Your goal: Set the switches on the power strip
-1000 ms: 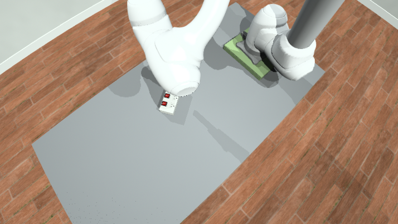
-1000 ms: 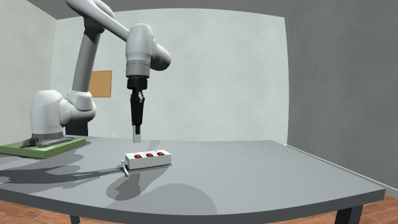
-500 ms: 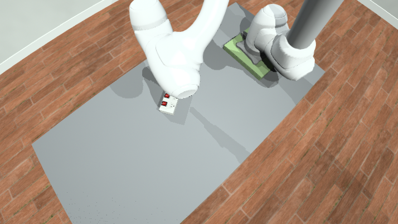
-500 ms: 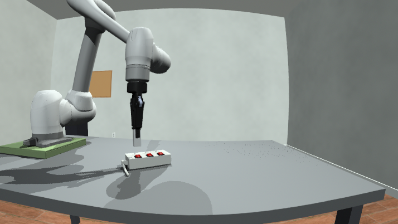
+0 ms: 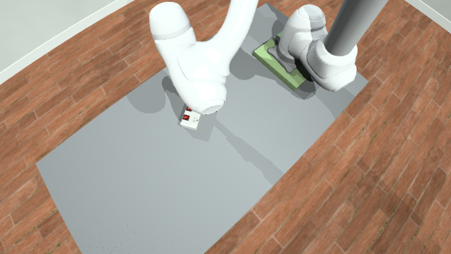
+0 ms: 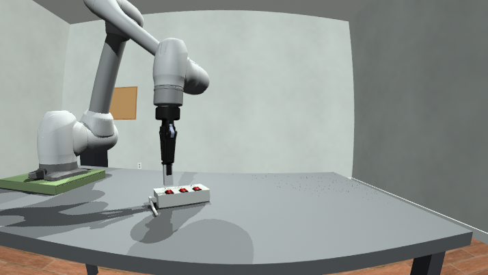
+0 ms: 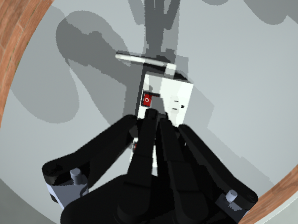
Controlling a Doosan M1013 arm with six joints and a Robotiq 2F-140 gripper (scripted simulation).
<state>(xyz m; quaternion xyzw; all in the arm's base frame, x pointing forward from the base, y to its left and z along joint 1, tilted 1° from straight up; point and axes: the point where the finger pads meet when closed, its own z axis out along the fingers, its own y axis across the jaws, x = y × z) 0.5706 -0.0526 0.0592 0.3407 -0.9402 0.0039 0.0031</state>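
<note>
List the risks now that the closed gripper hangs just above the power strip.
1. The shut gripper hangs over the cable end of the power strip; coming down off-centre, it may strike the casing or cable stub rather than the nearest switch.
2. The strip lies loose on the table, so a slanted push could slide or tip it.
3. In the top view the wrist hides part of the strip.
</note>
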